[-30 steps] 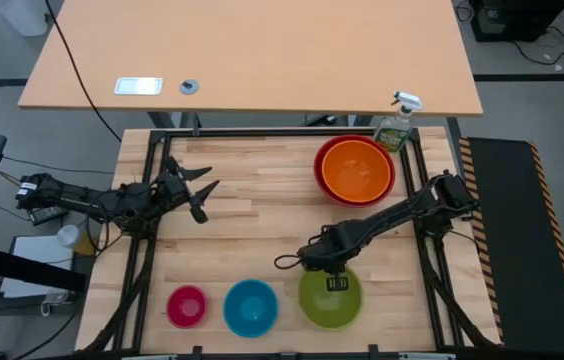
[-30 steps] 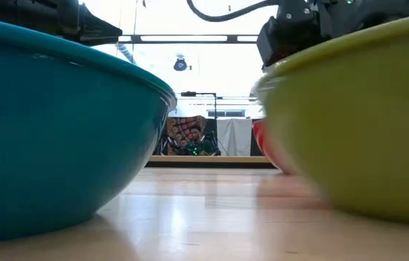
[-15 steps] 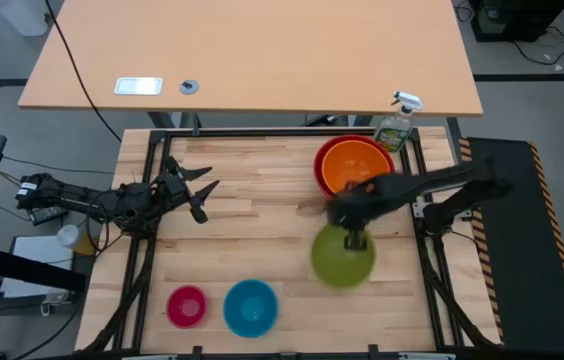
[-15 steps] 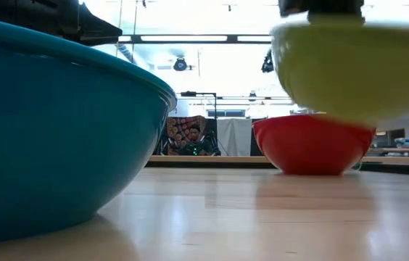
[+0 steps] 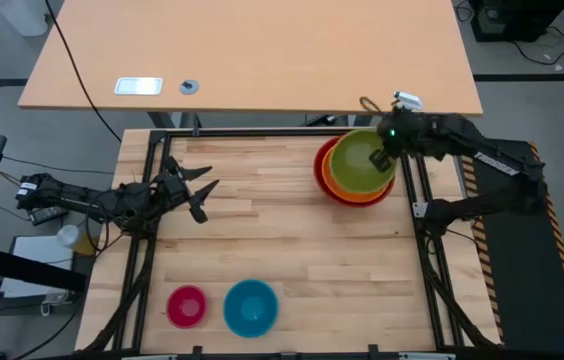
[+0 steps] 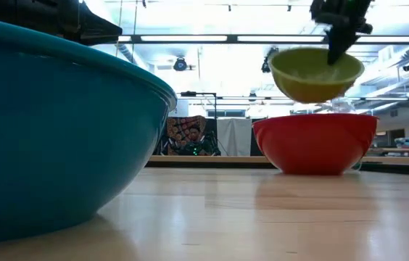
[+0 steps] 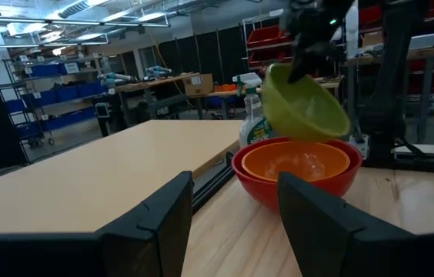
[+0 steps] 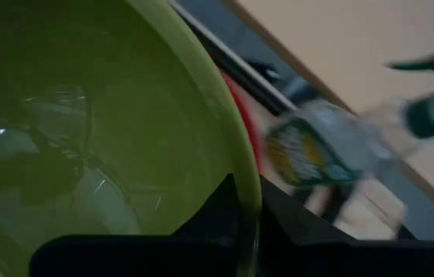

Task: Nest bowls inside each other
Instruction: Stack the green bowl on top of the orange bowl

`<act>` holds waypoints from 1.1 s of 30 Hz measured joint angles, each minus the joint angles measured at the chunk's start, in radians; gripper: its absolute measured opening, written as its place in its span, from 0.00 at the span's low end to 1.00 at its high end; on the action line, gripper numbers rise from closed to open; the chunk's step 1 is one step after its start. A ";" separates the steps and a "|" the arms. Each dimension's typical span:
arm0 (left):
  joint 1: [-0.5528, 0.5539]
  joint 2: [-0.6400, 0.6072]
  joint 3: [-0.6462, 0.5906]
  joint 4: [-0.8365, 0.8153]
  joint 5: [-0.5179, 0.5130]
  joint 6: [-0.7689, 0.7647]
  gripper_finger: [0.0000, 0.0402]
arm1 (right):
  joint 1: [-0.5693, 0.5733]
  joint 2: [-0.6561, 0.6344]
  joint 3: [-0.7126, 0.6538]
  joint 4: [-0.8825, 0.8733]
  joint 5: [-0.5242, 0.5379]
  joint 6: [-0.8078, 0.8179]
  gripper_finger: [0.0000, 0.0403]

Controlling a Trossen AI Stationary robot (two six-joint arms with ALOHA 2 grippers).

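Observation:
The lime green bowl [image 5: 360,160] hangs tilted over the orange bowl [image 5: 354,188]. The orange bowl sits nested in the red bowl [image 6: 313,143] at the table's far right. My right gripper [image 5: 380,160] is shut on the green bowl's rim. The blue bowl [image 5: 251,307] and the pink bowl [image 5: 186,306] rest on their bases near the front edge. My left gripper [image 5: 206,198] stands open at the table's left, level, with nothing between its fingers. My right gripper pinches the green bowl's rim [image 8: 236,173] on its far right side, one finger [image 8: 215,209] inside the bowl and one outside. The fingers slant down from above. The bowl [image 7: 305,104] hangs tilted below them, clear of the orange bowl [image 7: 294,161].
A clear spray bottle [image 7: 252,115] stands just behind the red bowl at the far right corner. A black frame [image 5: 262,133] runs along the table's edges. Bare wood lies between the stack and the two front bowls.
My right gripper has lifted the green bowl off the table near the front edge. It has carried the bowl up and toward the far right, over the orange and red stack, turning its wrist on the way. The bowl now hangs tilted.

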 joint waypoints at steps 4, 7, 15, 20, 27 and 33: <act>0.000 0.000 0.000 0.000 0.000 -0.003 0.48 | -0.117 0.060 -0.021 0.024 -0.048 -0.079 0.08; -0.005 0.000 0.000 0.000 0.000 -0.019 0.48 | -0.183 0.110 -0.045 0.058 -0.102 -0.130 0.08; -0.009 0.016 0.022 -0.018 0.005 -0.045 0.48 | -0.257 0.247 -0.108 0.136 -0.227 -0.202 0.09; -0.027 0.099 0.117 -0.214 0.016 -0.105 0.48 | -0.264 0.308 -0.112 0.150 -0.244 -0.235 0.12; -0.037 0.282 0.276 -0.435 0.018 -0.180 0.48 | -0.263 0.353 -0.112 0.139 -0.247 -0.301 0.27; -0.043 0.384 0.317 -0.434 0.035 -0.132 0.48 | -0.263 0.355 -0.112 0.066 -0.226 -0.303 0.44</act>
